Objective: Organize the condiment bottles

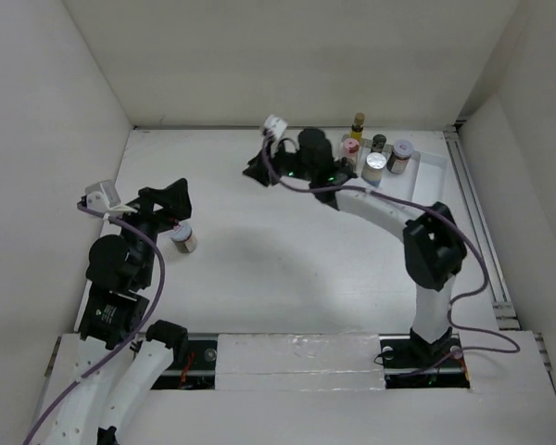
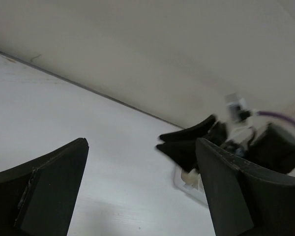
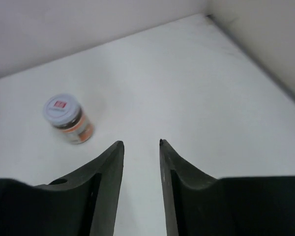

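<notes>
A brown white-lidded jar (image 1: 183,239) stands alone on the table at the left; it also shows in the right wrist view (image 3: 66,118). My left gripper (image 1: 179,206) hovers just behind it, wide open and empty (image 2: 141,147). My right gripper (image 1: 252,173) reaches over the back middle of the table, its fingers a narrow gap apart with nothing between them (image 3: 140,143). In the white tray (image 1: 435,162) at the back right stand a yellow dark-capped bottle (image 1: 358,125), a pink bottle (image 1: 350,148), a small dark bottle (image 1: 379,142), a white blue-labelled bottle (image 1: 375,168) and another brown white-lidded jar (image 1: 400,155).
White walls close the table at the back and both sides. The right arm (image 1: 389,213) stretches from the near right base to the back middle, past the tray's left end. The left wrist view shows the right gripper (image 2: 196,142) and a tray corner (image 2: 187,184) ahead.
</notes>
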{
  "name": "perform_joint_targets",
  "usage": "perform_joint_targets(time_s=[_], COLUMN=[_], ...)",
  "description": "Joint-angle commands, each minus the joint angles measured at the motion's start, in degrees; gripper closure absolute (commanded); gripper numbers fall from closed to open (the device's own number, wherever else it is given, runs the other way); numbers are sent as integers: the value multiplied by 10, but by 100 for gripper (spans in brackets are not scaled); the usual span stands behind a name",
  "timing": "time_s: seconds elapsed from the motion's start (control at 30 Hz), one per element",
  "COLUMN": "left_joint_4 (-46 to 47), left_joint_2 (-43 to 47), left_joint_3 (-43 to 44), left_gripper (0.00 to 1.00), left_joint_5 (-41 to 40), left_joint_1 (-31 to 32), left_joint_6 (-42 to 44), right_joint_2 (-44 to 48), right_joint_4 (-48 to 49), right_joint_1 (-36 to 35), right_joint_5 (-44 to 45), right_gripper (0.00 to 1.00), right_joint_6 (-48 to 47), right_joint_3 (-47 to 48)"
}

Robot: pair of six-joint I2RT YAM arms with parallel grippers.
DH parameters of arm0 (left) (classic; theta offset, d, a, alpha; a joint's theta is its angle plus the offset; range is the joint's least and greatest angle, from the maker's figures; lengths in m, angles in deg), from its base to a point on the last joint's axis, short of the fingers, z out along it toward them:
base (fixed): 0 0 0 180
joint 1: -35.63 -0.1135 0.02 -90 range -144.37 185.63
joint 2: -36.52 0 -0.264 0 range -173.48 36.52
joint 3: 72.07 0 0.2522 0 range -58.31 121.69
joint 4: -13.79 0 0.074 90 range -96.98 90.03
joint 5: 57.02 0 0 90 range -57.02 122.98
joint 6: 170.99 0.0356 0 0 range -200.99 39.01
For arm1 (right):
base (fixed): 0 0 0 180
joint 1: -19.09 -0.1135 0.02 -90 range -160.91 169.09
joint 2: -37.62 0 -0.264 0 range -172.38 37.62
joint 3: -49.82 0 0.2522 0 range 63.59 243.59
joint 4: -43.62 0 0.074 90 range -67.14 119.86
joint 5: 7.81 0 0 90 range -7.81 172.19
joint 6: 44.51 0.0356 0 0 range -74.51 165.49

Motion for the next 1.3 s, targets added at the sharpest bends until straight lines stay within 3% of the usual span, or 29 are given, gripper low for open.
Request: perform_joint_targets(time_s=[0.0, 0.03, 0.07, 0.17, 0.57, 0.93, 1.03, 1.1, 1.27], left_joint_4=[21, 28, 34, 45, 45, 45, 45, 45, 45], left_joint_2=[32, 42, 59, 73, 62, 62, 62, 62, 57], left_joint_3=[-6, -14, -14, -23, -18, -18, -18, -18, -18], left_gripper=[14, 14, 14, 14, 13, 13, 13, 13, 13], left_joint_5=[-44, -49, -49, -42, -3, 15, 15, 15, 20], left_joint_1=[-2, -2, -2, -2, -2, -2, -2, -2, -2], left_joint_6=[-10, -10, -10, -5, 0, 6, 6, 6, 6], right_joint_2=[-64, -79, -109, -152, -352, -434, -422, -393, -234], right_joint_4=[11, 11, 11, 11, -55, -85, -43, 8, 134], right_joint_1=[-66, -97, -111, -154, -215, -237, -243, -243, -231], right_joint_5=[-41, -46, -46, -54, -4, 47, 54, 59, 65], right_gripper=[57, 46, 26, 0, 0, 0, 23, 40, 45], right_joint_6=[-13, -13, -13, -13, -24, -24, -24, -18, -6], right_joint_3=[55, 66, 90, 145, 341, 441, 414, 338, 192])
